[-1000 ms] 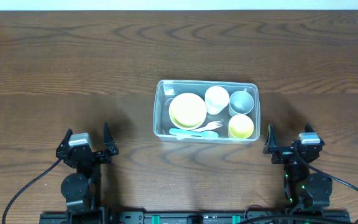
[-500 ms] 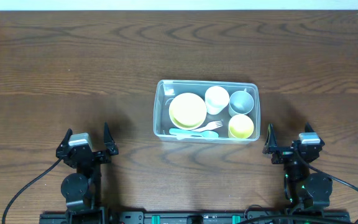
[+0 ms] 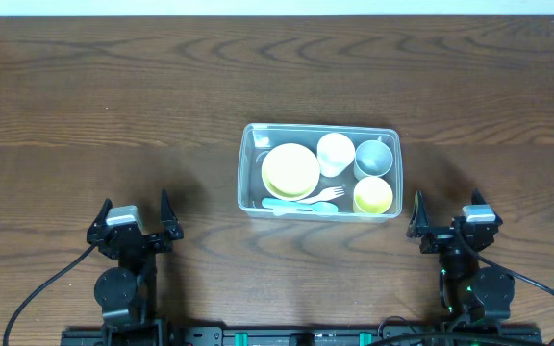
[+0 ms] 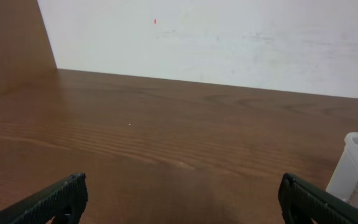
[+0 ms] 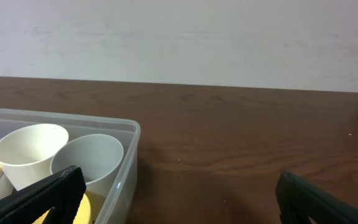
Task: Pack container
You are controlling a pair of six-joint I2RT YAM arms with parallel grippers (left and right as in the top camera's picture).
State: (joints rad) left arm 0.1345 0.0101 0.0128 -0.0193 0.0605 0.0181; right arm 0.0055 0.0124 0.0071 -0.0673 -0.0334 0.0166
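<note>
Overhead view, Mia: where is the container (image 3: pixel 242 178)?

A little right of the table's (image 3: pixel 85 106) centre, Tom, its long sides running along the near edge. It stands apart from both arms.

What lies in it?

A yellow plate (image 3: pixel 290 170) at its left end, a white cup (image 3: pixel 335 152) beside that, a grey cup (image 3: pixel 373 157) in the far right corner and a yellow cup (image 3: pixel 373 196) in the near right corner. Along the near wall lie a white fork (image 3: pixel 327 195) and a pale blue spoon (image 3: pixel 301 206).

And the left gripper (image 3: pixel 135 216)?

It sits by the near edge, well left of the container. Its jaws are spread wide and have hold of nothing. From the left wrist, the left gripper (image 4: pixel 185 199) has only bare wood between its tips, and one corner of the container (image 4: pixel 356 168) shows at the right.

The right gripper (image 3: pixel 447 219)?

By the near edge too, just off the container's near right corner and not touching it. It gapes just as wide, empty. From the right wrist, the right gripper (image 5: pixel 182 199) has one tip in front of the container's (image 5: pixel 126 162) wall, with the white cup (image 5: pixel 30 152) and grey cup (image 5: pixel 89 155) in view through the open top.
</note>
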